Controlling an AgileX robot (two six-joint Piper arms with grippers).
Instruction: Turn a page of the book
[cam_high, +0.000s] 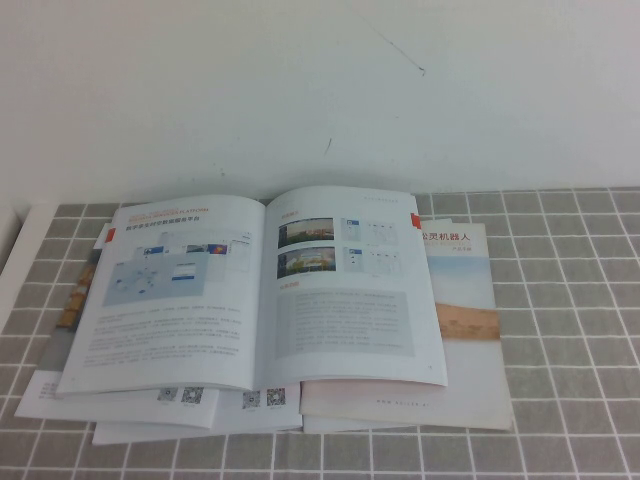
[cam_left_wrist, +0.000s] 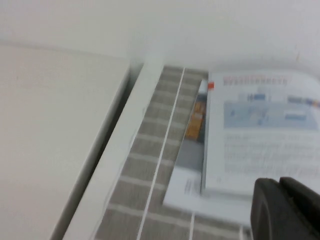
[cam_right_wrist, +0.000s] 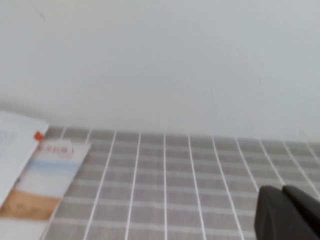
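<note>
A plain white wall backs a counter (cam_high: 560, 330) covered in grey checked cloth. The book (cam_high: 265, 290) lies open and flat atop a beige booklet (cam_high: 465, 300) and white booklets (cam_high: 190, 400), its right page (cam_high: 350, 290) free to lift. Neither arm has reached in: the left gripper (cam_left_wrist: 287, 210) hangs near the book's left corner, shut and empty, and the right gripper (cam_right_wrist: 287, 212) hangs clenched and empty, well right of the stack.

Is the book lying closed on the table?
No, the book lies open on other booklets, its two white pages showing text and small photos; neither tool touches it.
</note>
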